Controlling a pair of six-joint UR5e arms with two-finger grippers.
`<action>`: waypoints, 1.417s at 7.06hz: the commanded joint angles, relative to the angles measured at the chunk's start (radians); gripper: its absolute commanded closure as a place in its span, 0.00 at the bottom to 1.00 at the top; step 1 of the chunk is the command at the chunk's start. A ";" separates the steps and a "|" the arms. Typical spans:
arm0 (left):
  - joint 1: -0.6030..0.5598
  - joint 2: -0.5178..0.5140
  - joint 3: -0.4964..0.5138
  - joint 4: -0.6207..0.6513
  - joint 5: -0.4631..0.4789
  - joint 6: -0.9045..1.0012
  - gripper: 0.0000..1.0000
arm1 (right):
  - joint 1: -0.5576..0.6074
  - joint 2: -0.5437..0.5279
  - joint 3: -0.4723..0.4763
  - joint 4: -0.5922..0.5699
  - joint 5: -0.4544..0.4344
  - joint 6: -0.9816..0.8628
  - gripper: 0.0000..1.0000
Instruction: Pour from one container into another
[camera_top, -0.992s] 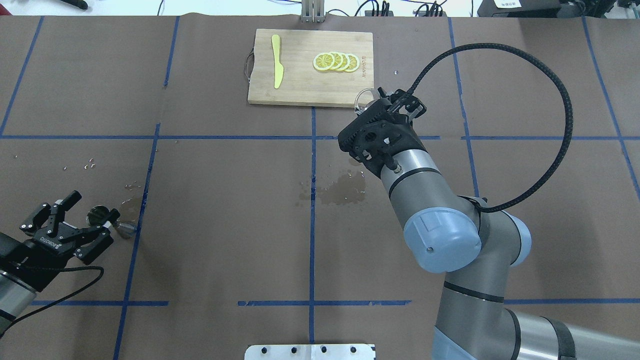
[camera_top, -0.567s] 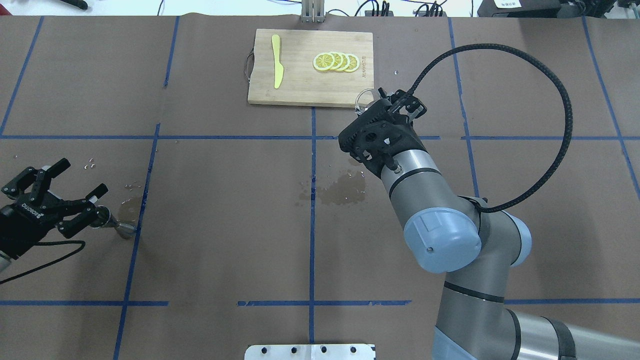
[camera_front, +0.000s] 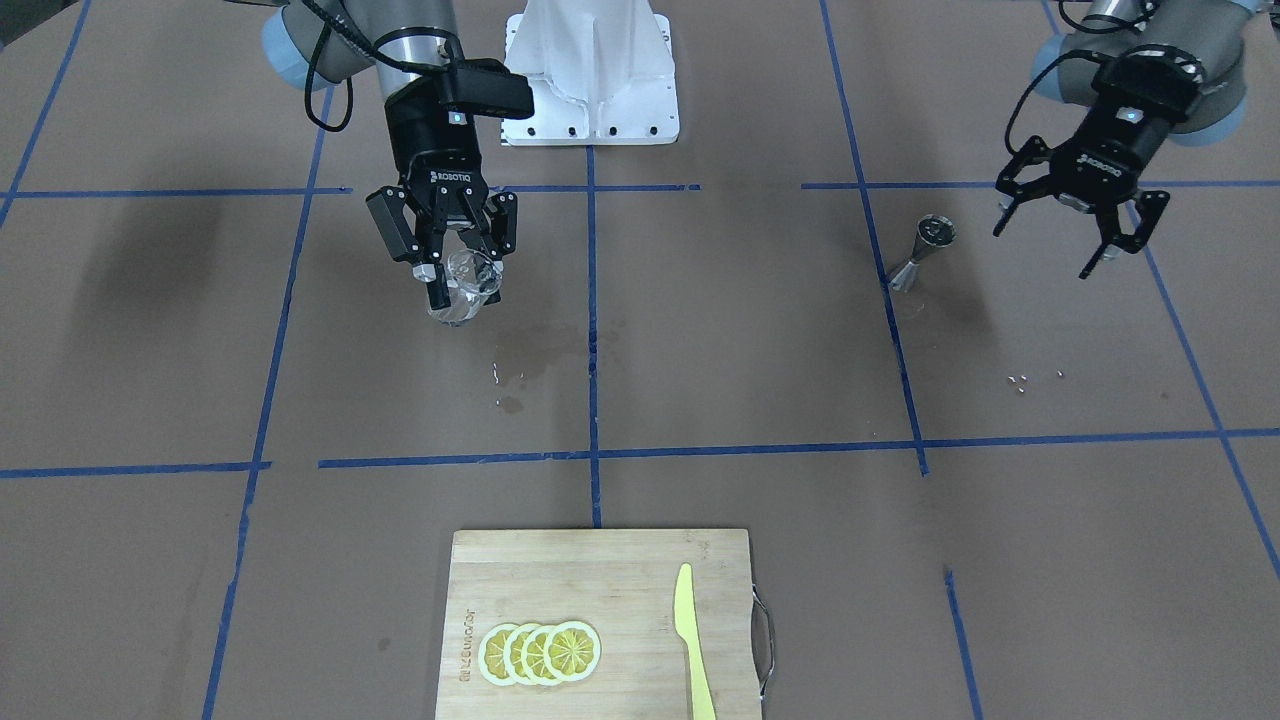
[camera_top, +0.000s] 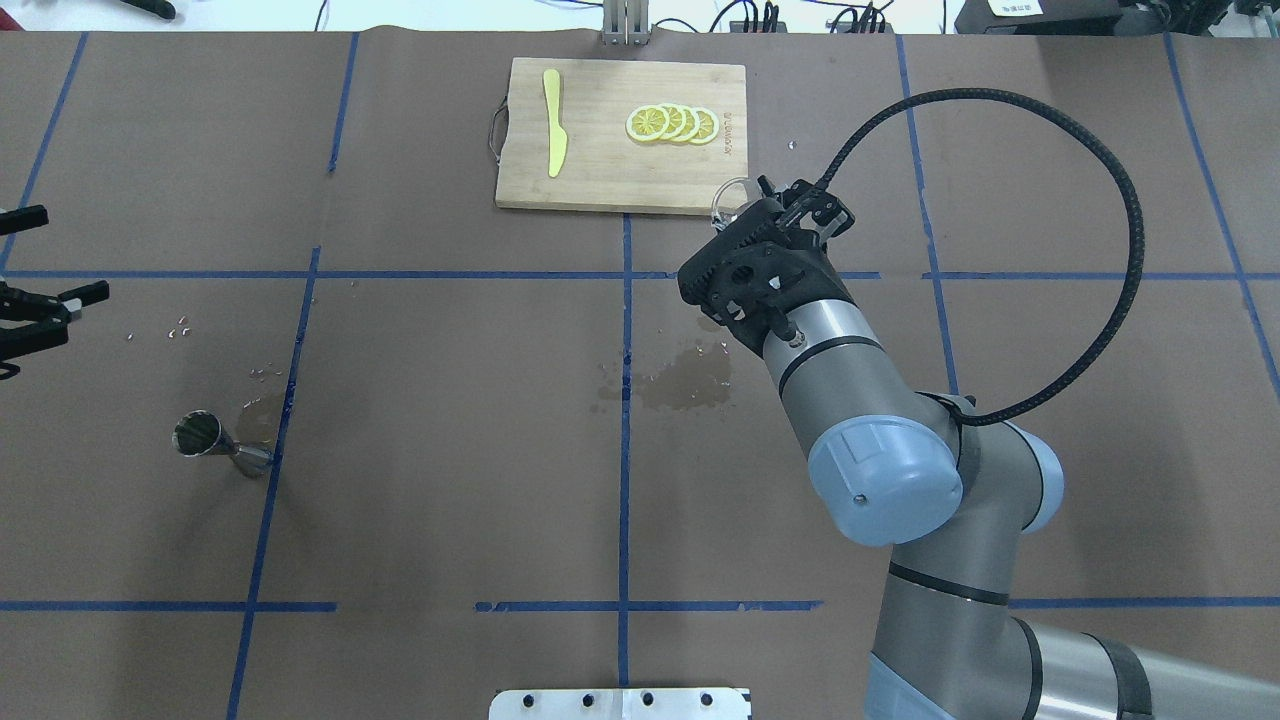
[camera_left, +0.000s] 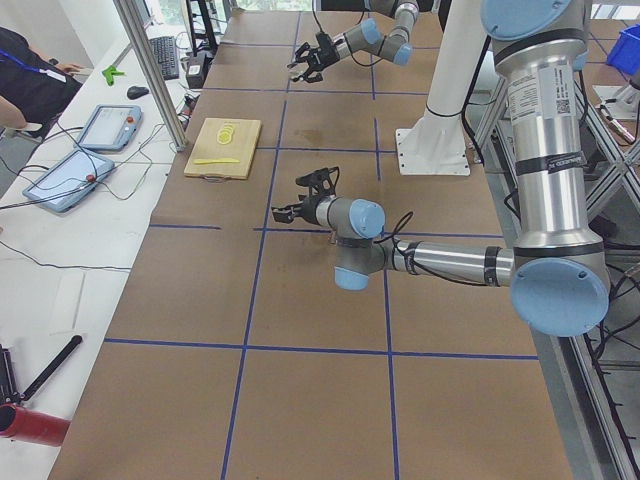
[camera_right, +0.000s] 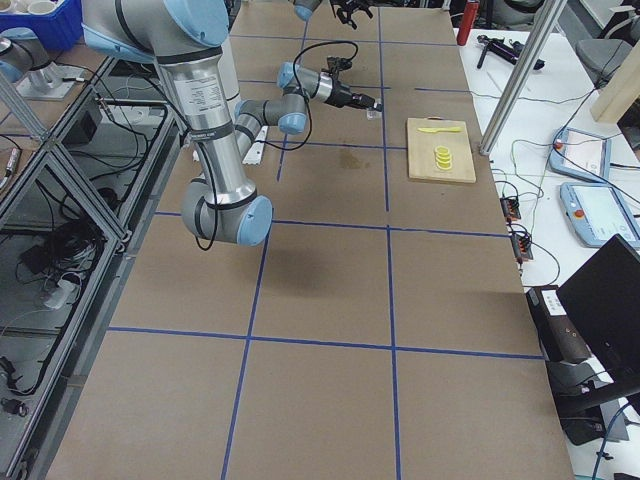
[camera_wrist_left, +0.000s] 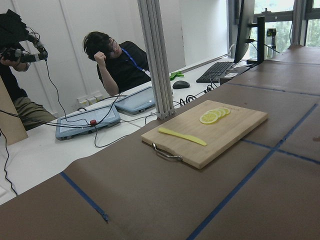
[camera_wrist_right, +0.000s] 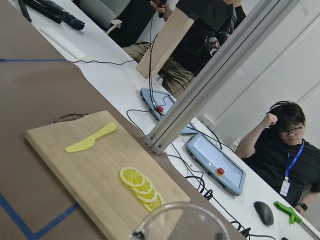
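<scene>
**Readable writing: one brand name, the rest too small**

"ROBOTIQ" stands in white capitals on the black body of the right gripper, seen in the front-facing view. The left gripper carries the same white wordmark on its black body, tilted and harder to read. The bamboo cutting board has a short word burned into its face beside the lemon slices, but the letters are too small to make out. In the side views, a white sticker with a square code and fine print sits on the upright tube of the left arm and of the right arm; none of it is legible.
</scene>
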 joint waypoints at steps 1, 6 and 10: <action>-0.234 -0.039 0.000 0.284 -0.252 0.267 0.01 | 0.000 -0.004 0.002 0.001 -0.001 0.000 1.00; -0.426 -0.045 0.005 0.962 -0.262 0.564 0.00 | 0.000 -0.007 -0.002 0.001 -0.003 -0.002 1.00; -0.538 -0.102 0.023 1.582 -0.267 0.560 0.00 | -0.002 -0.007 -0.002 0.001 -0.003 -0.002 1.00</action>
